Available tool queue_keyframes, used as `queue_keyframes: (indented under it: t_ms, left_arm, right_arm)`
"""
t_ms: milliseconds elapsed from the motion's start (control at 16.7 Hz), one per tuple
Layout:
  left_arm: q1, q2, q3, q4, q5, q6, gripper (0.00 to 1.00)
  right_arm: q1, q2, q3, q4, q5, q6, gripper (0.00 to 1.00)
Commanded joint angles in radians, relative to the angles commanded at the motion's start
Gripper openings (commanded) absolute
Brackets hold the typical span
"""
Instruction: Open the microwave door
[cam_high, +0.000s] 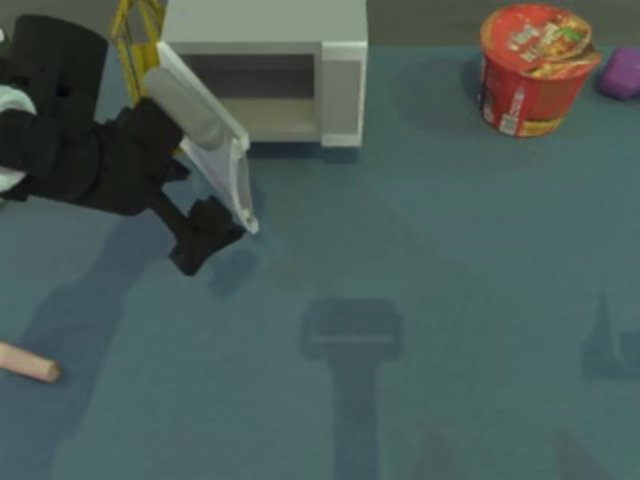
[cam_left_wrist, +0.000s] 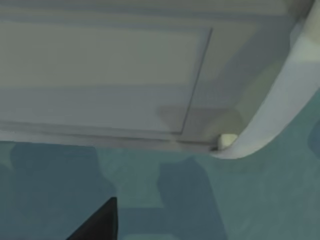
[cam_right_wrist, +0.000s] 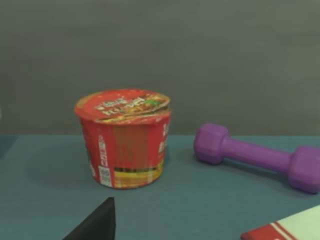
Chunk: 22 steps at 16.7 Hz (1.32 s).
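— Teal counter (cam_high: 420, 300) all round; where's the microwave (cam_high: 270, 60)?
— Far edge, its microwave door (cam_high: 205, 135) swung out, left gripper (cam_high: 210, 235) at the door's free edge.
— Fingers?
— Cannot tell. Only the right wrist view shows the dumbbell (cam_right_wrist: 257, 157) whole, beside the noodle cup (cam_right_wrist: 125, 137).

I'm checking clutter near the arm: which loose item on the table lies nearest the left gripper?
The yellow item at the microwave's left side, behind the open door. The red noodle cup and purple dumbbell sit far off at the right, beyond the left gripper.
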Motion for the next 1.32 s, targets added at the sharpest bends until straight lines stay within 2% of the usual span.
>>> queue_keyframes:
  t_ms: [300,600,720,840,1020,1320]
  left_arm:
    - [-0.011,-0.145,-0.035,-0.103,-0.01,-0.024,1.0]
    - [-0.006,-0.144,-0.03,-0.104,-0.01,-0.025,1.0]
    - [-0.016,-0.118,0.001,-0.135,-0.027,-0.056,1.0]
    - [-0.038,-0.063,0.074,-0.207,-0.067,-0.129,1.0]
    - [-0.086,0.055,0.261,-0.37,-0.156,-0.314,1.0]
    - [-0.189,0.278,0.729,-0.711,-0.358,-0.782,1.0]
  right_arm:
    - [0.0,0.0,0.0,0.0,0.0,0.0,1.0]
    - [0.0,0.0,0.0,0.0,0.0,0.0,1.0]
    - [0.0,0.0,0.0,0.0,0.0,0.0,1.0]
    - [0.0,0.0,0.0,0.0,0.0,0.0,1.0]
    - [0.0,0.0,0.0,0.0,0.0,0.0,1.0]
    - [0.0,0.0,0.0,0.0,0.0,0.0,1.0]
